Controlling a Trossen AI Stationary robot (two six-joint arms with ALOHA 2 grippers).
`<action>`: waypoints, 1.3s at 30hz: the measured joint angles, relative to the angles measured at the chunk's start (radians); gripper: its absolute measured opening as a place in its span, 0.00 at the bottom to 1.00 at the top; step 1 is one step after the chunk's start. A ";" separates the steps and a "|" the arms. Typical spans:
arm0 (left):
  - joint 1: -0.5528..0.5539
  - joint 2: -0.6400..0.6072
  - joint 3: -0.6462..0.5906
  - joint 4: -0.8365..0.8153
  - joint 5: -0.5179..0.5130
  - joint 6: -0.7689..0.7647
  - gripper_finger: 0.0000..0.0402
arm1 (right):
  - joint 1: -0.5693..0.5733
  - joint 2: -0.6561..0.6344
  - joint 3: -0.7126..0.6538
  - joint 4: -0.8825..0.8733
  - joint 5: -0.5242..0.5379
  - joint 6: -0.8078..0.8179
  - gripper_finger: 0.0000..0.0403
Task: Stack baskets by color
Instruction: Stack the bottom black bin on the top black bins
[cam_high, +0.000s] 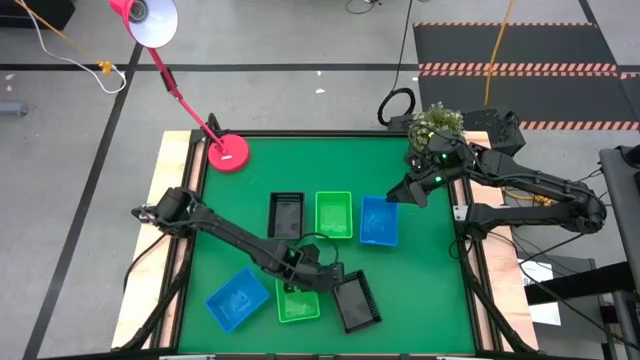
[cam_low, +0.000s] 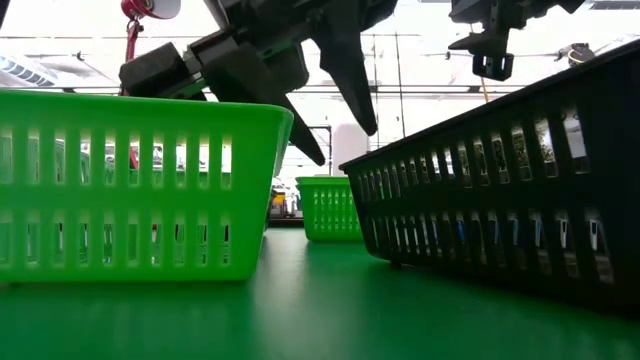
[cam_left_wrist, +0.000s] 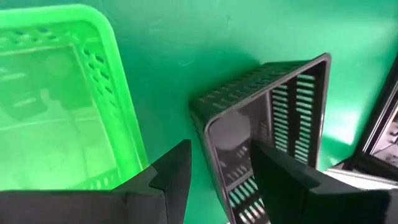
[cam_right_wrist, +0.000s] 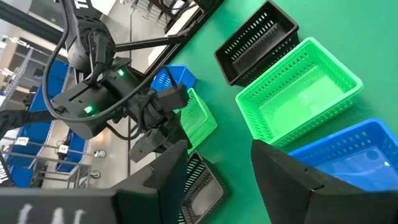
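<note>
Left claw (cam_high: 325, 272), fingers apart, empty, poised over near black basket (cam_high: 355, 301)'s rim, just beside green basket (cam_high: 297, 303); long axis diagonal; right claw (cam_high: 393, 197) also apart, farther off.

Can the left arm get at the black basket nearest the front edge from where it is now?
Probably yes. The left gripper hangs open just above the black basket, and nothing sits between them; the green basket lies alongside, apart.

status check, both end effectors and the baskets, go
Left end effector open, above near green basket and black basket. Right end effector open, over far blue basket. Nothing held, nothing blocking.
</note>
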 joint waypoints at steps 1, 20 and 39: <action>0.002 0.000 0.000 0.001 0.015 -0.003 0.41 | 0.000 0.000 0.000 0.000 0.000 -0.005 0.42; 0.004 0.017 0.000 0.036 0.061 -0.024 0.41 | -0.002 0.000 0.000 0.001 0.058 -0.037 0.42; 0.051 0.066 -0.001 0.072 0.055 0.110 0.15 | -0.002 0.003 -0.001 0.001 0.135 -0.061 0.42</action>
